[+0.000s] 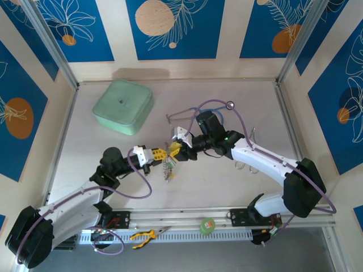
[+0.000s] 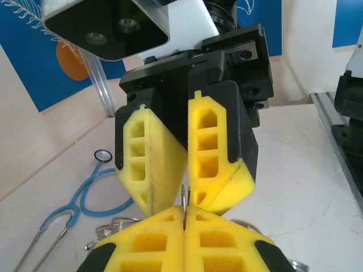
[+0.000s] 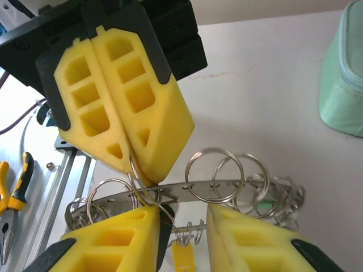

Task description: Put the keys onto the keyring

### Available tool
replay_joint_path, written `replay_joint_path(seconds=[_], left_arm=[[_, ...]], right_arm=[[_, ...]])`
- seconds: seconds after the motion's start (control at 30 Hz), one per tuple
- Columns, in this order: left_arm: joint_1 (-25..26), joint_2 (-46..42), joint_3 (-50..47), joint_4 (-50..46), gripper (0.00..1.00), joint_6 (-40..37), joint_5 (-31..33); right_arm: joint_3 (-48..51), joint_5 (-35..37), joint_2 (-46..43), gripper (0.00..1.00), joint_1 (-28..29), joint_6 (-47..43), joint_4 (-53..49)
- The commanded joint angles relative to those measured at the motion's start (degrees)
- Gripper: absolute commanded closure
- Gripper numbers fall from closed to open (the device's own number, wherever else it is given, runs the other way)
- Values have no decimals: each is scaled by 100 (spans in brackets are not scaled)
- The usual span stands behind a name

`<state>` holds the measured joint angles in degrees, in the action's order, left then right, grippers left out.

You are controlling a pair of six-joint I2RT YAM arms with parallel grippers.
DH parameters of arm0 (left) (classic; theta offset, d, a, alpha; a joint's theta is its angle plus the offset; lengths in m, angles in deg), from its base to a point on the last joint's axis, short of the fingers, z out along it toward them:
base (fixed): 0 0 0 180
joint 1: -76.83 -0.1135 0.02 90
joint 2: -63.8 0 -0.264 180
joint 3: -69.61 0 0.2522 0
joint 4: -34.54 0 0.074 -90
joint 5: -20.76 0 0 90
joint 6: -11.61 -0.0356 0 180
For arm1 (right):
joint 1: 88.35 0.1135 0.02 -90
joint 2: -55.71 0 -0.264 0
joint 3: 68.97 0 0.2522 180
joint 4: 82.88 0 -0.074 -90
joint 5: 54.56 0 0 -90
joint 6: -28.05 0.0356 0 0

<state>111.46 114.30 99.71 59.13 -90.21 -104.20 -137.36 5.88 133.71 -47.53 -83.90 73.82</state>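
Observation:
Above the table's middle my two grippers meet tip to tip: the left gripper (image 1: 160,153) and the right gripper (image 1: 177,148). The left gripper (image 2: 185,212) is shut on a small silver split ring (image 2: 185,195), which also shows between its fingers (image 3: 156,130) in the right wrist view. That ring hangs on the keyring (image 3: 227,186), a curved silver band strung with several rings. The right gripper (image 3: 182,211) stands open just above the band. A dark piece (image 3: 164,229), perhaps the black-headed key, lies against its left finger. A yellow tag (image 3: 181,258) and small keys (image 1: 168,168) dangle below.
A mint green case (image 1: 123,106) sits at the back left. The blue-tubed stethoscope (image 2: 85,192) lies behind the grippers, its chest piece (image 1: 229,105) toward the back. Yellow-handled pliers (image 1: 144,234) and a green tape roll (image 1: 208,226) rest on the near rail.

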Motion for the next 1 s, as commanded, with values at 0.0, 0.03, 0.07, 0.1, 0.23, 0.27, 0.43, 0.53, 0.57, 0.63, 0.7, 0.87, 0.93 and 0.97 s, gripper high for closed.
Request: replay_joint_path(seconds=[0.0,0.03,0.07,0.1,0.23,0.27,0.43,0.53,0.57,0.63,0.7,0.87,0.93,0.97], left_arm=[[44,59,-43,519,100,159,-213],[44,81,-49,557,100,187,-220],[39,103,-51,585,100,197,-241],[44,134,-52,612,100,209,-246],[39,199,-61,726,100,242,-264],[41,208,-61,740,100,251,-274],[42,232,-52,793,100,290,-278],[44,248,-52,835,100,333,-280],[39,254,-52,865,100,359,-275],[44,285,-69,931,100,419,-269],[44,334,-56,910,100,439,-165],[39,114,135,-103,73,153,239],[39,16,304,-758,73,-81,247],[39,-21,383,-1062,74,-197,254]], right_arm=[[225,-116,-287,70,-27,16,384],[258,-157,-313,70,-21,20,423],[298,-228,-337,70,-21,28,491],[327,-304,-357,71,-13,41,539],[365,-474,-377,71,41,26,627],[373,-478,-378,71,51,31,637],[345,-329,-314,81,61,-9,631],[306,-265,-264,87,66,-63,595],[288,-285,-243,88,71,-79,578],[223,-313,-217,95,67,-132,584],[111,-341,-202,100,67,-234,473],[-362,-66,-249,100,84,-866,-519],[-580,192,-234,100,131,-1172,-1039],[-705,345,-204,100,168,-1330,-1303]])
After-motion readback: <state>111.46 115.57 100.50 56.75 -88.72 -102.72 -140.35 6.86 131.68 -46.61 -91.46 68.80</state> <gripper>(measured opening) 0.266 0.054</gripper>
